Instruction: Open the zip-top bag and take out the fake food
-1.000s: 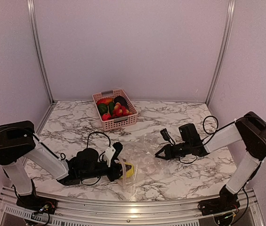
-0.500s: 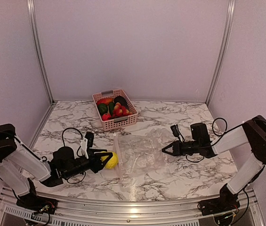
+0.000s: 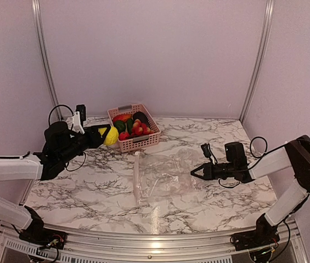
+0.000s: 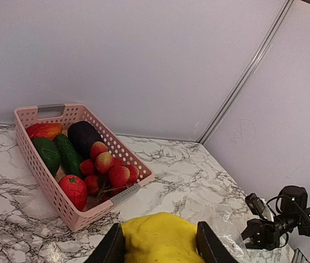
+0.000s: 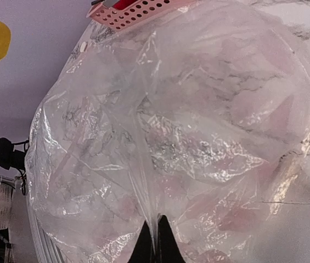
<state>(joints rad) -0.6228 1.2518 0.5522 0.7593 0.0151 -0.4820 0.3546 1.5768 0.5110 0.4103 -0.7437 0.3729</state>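
Top external view, left of centre: left gripper [image 3: 105,135] grasps yellow fruit [image 3: 111,136] beside basket [image 3: 139,143]; right gripper [image 3: 194,172], at right, pinches bag [image 3: 163,178].

White marble-patterned table [image 3: 209,131] with grey veins. At the far side, left of centre: pink slotted basket [image 3: 141,142]. Nearer, about the middle: clear, crinkled zip-top bag [image 3: 163,181], spread flat, zip strip along its left edge, apart from the basket.

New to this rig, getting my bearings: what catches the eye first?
A bright yellow fruit, held in the left claw beside the pink basket of colourful fake food at the back. In the middle, the clear zip-top bag lies crumpled, its right edge pinched by the right claw.
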